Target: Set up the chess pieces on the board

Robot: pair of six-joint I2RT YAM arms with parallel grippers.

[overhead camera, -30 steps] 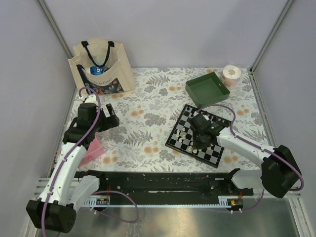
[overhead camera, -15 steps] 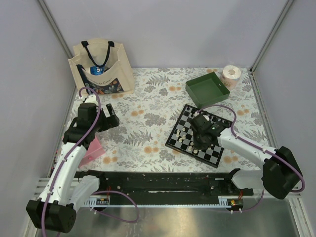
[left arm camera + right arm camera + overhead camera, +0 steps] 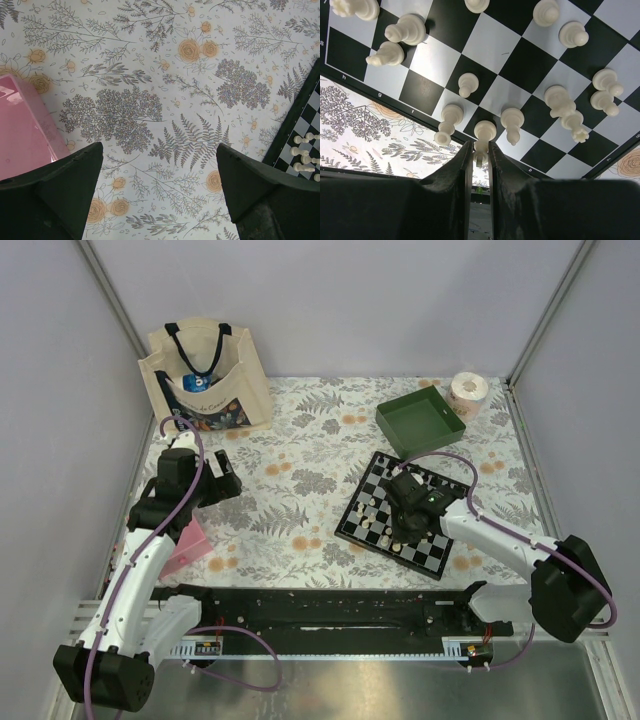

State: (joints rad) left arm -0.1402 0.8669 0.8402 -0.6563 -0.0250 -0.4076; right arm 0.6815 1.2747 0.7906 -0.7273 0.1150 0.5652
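Since my right gripper (image 3: 480, 148) is clenched on a cream piece (image 3: 484, 131) at the lower middle of the wrist view, in the edge row of the board (image 3: 520, 62), I should seat it upright, centred on its square. I should then let go slowly, because the neighbouring pieces (image 3: 512, 120) stand just beside it. My left gripper (image 3: 159, 155) hangs released over the floral cloth (image 3: 150, 75).
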